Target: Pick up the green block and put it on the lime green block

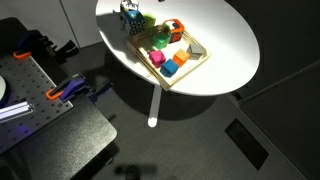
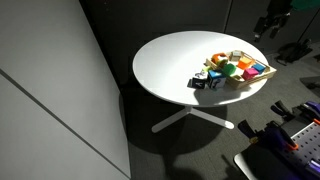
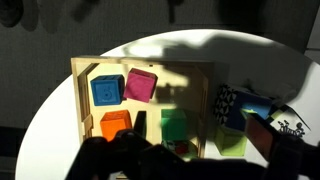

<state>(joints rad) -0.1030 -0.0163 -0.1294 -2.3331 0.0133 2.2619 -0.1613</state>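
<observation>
The green block lies in a wooden tray, in its lower right part, partly in shadow. It also shows in both exterior views. The lime green block stands on the white table just outside the tray's right wall, next to a black-and-white patterned box. My gripper is a dark shape along the bottom edge of the wrist view. It hovers above the tray near the green block, fingers apart and empty. It shows at the top right of the second exterior view.
The tray also holds a blue cube, a pink cube and an orange cube. It sits near the edge of a round white table. The patterned box has a blue top.
</observation>
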